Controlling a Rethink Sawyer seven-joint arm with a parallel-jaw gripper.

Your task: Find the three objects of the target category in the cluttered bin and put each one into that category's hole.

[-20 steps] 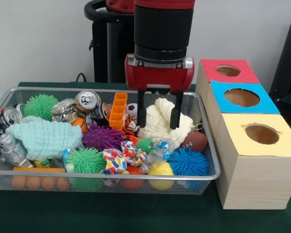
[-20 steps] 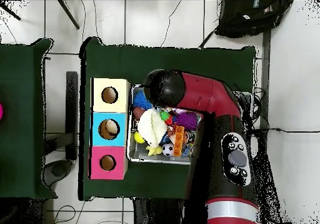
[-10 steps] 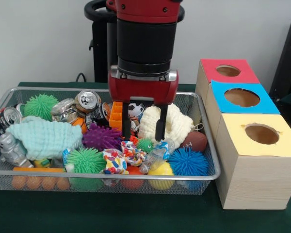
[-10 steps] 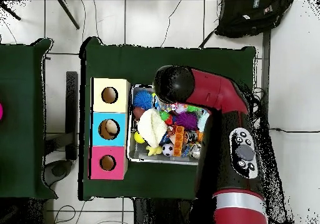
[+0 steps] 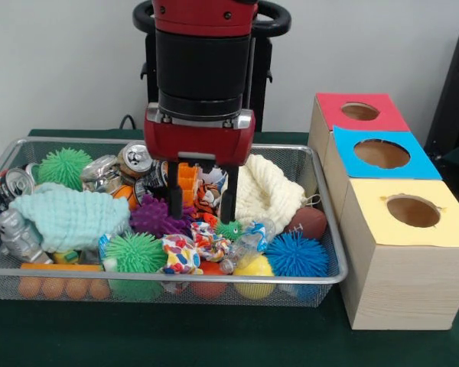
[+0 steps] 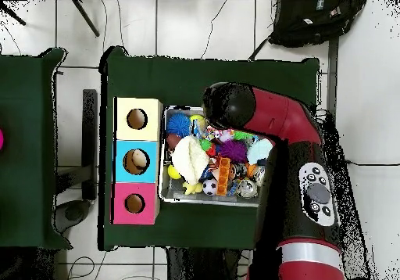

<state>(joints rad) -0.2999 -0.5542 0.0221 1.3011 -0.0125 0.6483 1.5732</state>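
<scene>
My gripper (image 5: 202,200) hangs open above the wire bin (image 5: 325,222), its two black fingers straddling a tiger-striped toy (image 5: 206,197) beside the orange block (image 5: 187,178). Nothing is held. Just below the fingers lie a purple spiky ball (image 5: 159,217) and a small green spiky ball (image 5: 229,228). A cream knitted cloth (image 5: 265,193) lies to the right of the gripper. Three boxes stand right of the bin: red (image 5: 358,111), blue (image 5: 382,154) and yellow (image 5: 413,211), each with a round hole. Overhead, the arm (image 6: 266,120) covers the bin's right side and hides the gripper.
The bin also holds crushed cans (image 5: 138,159), a light teal knitted cloth (image 5: 69,216), green spiky balls (image 5: 63,166), a blue spiky ball (image 5: 296,254), a brown football (image 5: 309,222), a yellow ball (image 5: 255,278) and brown eggs in an orange tray (image 5: 61,287). A black bag (image 6: 312,19) lies on the floor.
The gripper has moved left across the bin, from over the cream cloth to over the tiger-striped toy and orange block, and sits slightly lower. It stays open.
</scene>
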